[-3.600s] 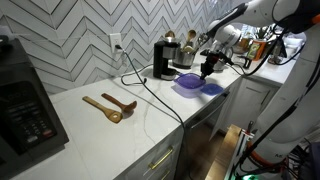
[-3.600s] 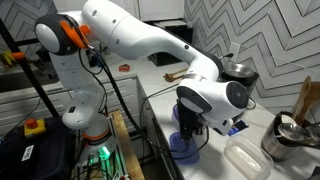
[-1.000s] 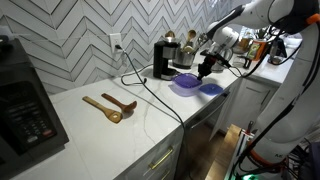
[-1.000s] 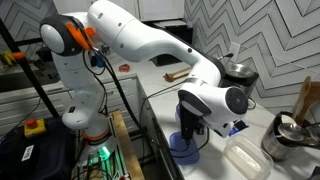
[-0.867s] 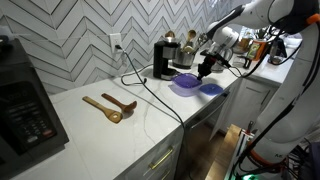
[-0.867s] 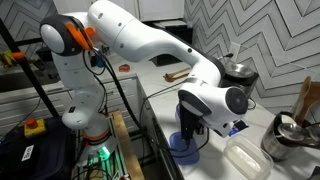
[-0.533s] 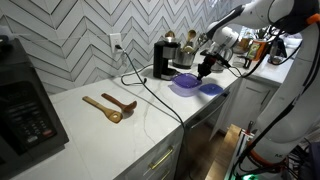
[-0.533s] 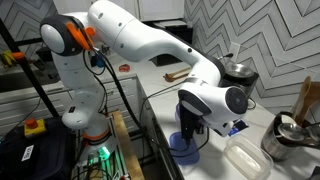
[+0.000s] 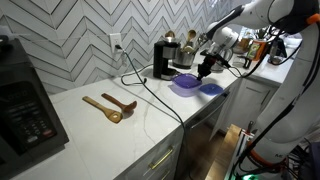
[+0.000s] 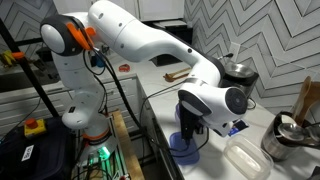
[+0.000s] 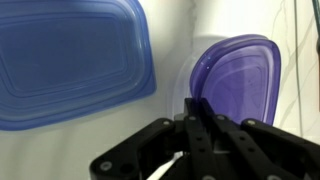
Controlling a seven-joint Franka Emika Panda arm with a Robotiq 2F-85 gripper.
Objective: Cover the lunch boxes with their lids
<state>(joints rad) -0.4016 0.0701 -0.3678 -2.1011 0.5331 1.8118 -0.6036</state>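
**Pincer clenched at the rim of the purple lid**

The purple lid (image 9: pixel 185 82) is seen lying on top of a clear container, and everything else is placed from it. The gripper (image 11: pixel 198 108) is lowered onto the lid's edge, its jaws pressed nearly together. In the wrist view, the purple lid (image 11: pixel 238 80) is seen just past the fingertips. Its rim is pinched between them. The blue lid (image 9: pixel 211 88) is laid flat just beside the purple lid, and it fills the other side of the wrist view (image 11: pixel 70 60). A clear lunch box (image 10: pixel 246 158) is left uncovered close by in an exterior view. A coffee maker (image 9: pixel 165 60) is set behind the purple lid against the tiled wall. Two wooden spoons (image 9: pixel 110 106) are found well apart from it along the counter.
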